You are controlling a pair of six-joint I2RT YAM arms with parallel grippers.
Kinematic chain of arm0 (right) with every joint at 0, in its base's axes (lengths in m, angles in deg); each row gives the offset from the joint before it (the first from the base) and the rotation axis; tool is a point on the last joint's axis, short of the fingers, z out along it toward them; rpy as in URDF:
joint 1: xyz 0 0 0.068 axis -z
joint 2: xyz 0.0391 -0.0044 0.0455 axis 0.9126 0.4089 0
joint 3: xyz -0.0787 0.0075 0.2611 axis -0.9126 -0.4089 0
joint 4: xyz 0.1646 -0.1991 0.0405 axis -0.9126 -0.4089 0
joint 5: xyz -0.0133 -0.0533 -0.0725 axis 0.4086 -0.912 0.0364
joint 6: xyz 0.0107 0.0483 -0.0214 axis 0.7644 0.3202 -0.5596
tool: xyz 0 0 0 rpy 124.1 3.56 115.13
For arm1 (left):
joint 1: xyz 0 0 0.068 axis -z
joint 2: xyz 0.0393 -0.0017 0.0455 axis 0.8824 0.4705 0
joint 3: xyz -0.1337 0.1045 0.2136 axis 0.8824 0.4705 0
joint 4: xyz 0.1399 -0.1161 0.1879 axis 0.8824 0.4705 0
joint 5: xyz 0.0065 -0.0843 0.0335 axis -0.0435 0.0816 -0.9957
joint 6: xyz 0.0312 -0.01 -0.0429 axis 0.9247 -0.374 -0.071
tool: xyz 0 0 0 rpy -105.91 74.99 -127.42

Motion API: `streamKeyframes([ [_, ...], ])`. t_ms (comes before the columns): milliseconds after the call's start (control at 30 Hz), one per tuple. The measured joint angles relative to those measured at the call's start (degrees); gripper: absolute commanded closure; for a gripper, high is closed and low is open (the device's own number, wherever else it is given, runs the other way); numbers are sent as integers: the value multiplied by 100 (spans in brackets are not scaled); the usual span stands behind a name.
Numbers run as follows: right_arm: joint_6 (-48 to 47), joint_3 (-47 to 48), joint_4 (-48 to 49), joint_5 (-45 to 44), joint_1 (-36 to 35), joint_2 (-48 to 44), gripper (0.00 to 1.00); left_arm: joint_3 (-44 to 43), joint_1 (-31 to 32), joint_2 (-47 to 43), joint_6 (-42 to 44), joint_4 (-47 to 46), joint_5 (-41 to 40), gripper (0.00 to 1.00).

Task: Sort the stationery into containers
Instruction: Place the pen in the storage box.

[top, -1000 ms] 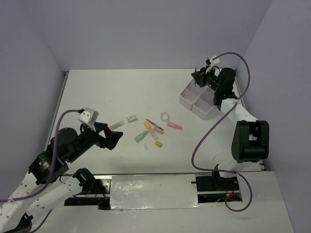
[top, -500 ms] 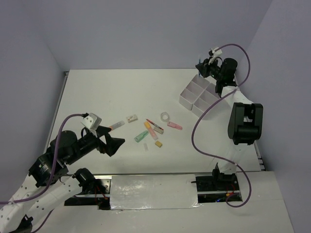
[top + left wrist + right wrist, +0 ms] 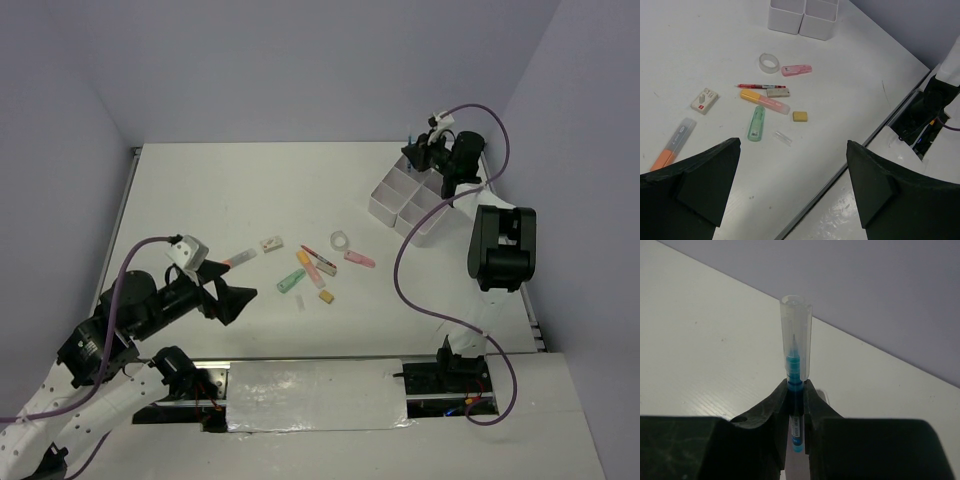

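The stationery lies loose mid-table: an orange marker [image 3: 238, 259] [image 3: 674, 143], a white eraser [image 3: 271, 243] [image 3: 705, 100], a tape ring [image 3: 340, 240] [image 3: 769, 63], a pink marker [image 3: 359, 259] [image 3: 796, 70], a red pen [image 3: 318, 256] [image 3: 754, 86], a green marker [image 3: 290, 283] [image 3: 756, 123] and a yellow eraser [image 3: 326, 296] [image 3: 800, 116]. My left gripper [image 3: 232, 297] [image 3: 792, 150] hangs open, near of them. The white divided container [image 3: 384, 208] [image 3: 785, 22] stands far right. Above its far corner my right gripper [image 3: 418, 155] [image 3: 796, 390] is shut on a thin blue pen [image 3: 795, 365], clear cap up.
A yellow-and-pink marker [image 3: 765, 101], a grey eraser [image 3: 778, 92] and a loose clear cap [image 3: 783, 138] lie among the items. The table's near edge runs just behind my left gripper. Purple walls close the far and right sides.
My right arm has folded back and lowered, carrying the blue pen toward the container's far corner. My left gripper has drifted slightly toward the near edge, still open.
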Motion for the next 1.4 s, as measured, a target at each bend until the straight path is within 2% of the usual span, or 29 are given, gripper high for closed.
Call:
streamKeyframes([
  [500,81,-490,330,72,35,138,71,0,0,-101,7,-90,109,1],
  [1100,131,-621,450,151,155,105,68,0,0,-275,17,-133,146,1],
  [1233,291,-820,439,175,197,-236,59,0,0,-234,15,-125,70,1],
  [1300,422,-859,439,173,197,-551,58,-2,0,-160,7,-125,-28,1],
  [1333,501,-868,450,175,197,-704,53,-2,0,-111,0,-120,-81,1],
  [1400,730,-894,555,168,195,-1102,48,-2,0,-11,-7,-107,-199,1],
])
